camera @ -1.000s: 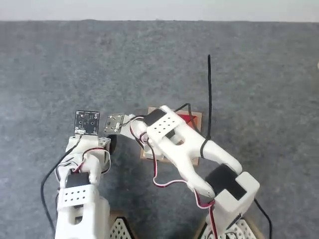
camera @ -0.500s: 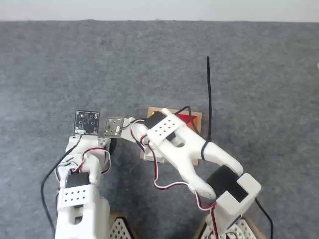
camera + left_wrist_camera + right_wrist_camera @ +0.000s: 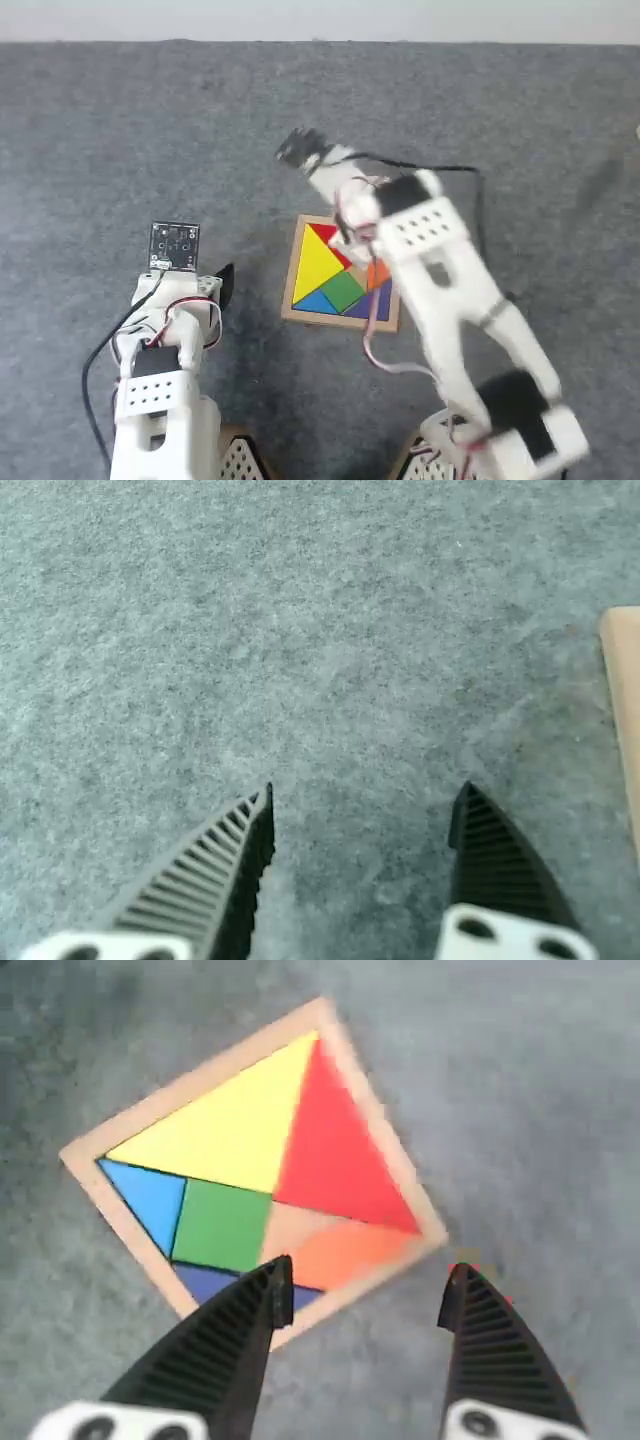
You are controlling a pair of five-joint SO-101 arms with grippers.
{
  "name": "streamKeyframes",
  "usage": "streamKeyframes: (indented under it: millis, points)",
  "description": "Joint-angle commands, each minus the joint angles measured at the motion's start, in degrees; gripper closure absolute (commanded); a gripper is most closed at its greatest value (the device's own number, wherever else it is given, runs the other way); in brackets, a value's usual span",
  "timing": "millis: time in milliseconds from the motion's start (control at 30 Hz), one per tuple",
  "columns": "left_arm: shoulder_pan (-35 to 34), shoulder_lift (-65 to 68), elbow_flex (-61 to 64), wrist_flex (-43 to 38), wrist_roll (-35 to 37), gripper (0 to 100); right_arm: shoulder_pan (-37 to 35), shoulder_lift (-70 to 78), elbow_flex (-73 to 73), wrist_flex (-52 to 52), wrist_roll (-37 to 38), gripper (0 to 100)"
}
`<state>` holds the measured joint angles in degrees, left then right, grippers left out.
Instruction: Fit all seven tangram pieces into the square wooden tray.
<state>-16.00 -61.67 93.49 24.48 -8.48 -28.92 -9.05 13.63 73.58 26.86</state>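
The left gripper [image 3: 366,798], jaws spread and empty, sits low over the grey carpet [image 3: 300,630] beside the square wooden tray [image 3: 330,319], which holds yellow, red, blue, green and orange tangram pieces [image 3: 225,1125], while the right gripper [image 3: 370,1270], likewise spread and empty, hangs raised near its far edge.

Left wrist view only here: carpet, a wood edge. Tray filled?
Observer: The tray holds yellow, red, blue, green and orange pieces. There is a pale patch by the green; can't tell if it's a piece or bare wood.
Operator: Right gripper holding anything?
Observer: No. The right gripper is open and empty, above the tray.
Operator: Mine versus the tray?
Observer: The left gripper sits beside the tray, apart from it.
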Motion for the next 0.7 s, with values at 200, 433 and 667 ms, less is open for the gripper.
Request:
streamKeyframes:
  millis: [200, 433, 667]
  points:
    - [2.0, -1.0, -1.4, -1.3, 0.6, 72, 9.7, -26.8, 26.0, -4.4, -8.2, 93.5]
    - [2.0, -1.0, -1.3, -1.3, 0.6, 72, 19.6, -44.4, 46.2, -5.6, -8.2, 92.8]
    - [2.0, -1.0, -1.3, -1.3, 0.6, 72, 31.1, -61.0, 59.7, -8.4, -8.2, 92.8]
